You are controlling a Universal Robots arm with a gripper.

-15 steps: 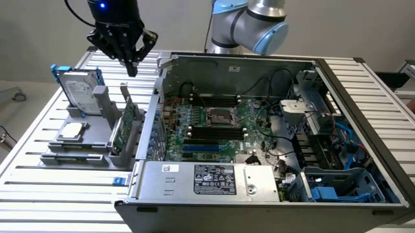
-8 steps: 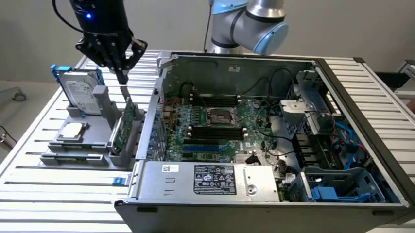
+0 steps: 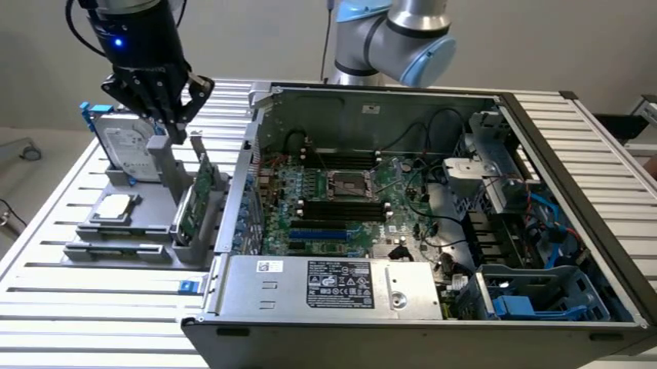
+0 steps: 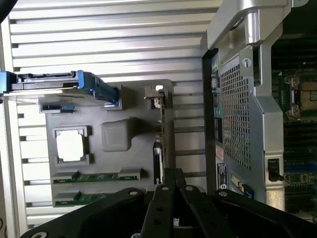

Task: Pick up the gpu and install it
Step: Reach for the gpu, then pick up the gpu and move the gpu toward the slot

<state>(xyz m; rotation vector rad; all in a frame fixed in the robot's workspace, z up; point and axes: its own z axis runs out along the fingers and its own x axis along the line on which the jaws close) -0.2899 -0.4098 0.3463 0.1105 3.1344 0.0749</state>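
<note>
The gpu (image 3: 195,201) stands on edge in a grey holder tray (image 3: 113,250) at the exterior view's left, its green board facing the open computer case (image 3: 238,192). My gripper (image 3: 177,137) hangs well above the card, away from its far end, black fingers drawn together and shut with nothing visibly between them. In the wrist view the gpu (image 4: 161,134) shows edge-on as a thin line with its silver bracket end farthest from me. The closed gripper (image 4: 171,176) points down at it from above the holder tray (image 4: 114,163).
The tray also carries a silver hard drive in a blue frame (image 3: 128,150), a processor chip (image 3: 113,206) and memory sticks (image 4: 96,177). The case holds the motherboard (image 3: 339,192) with blue slots (image 3: 318,231), a power supply (image 3: 328,280) and drive cages (image 3: 544,296). All rest on a slatted metal table (image 3: 61,307).
</note>
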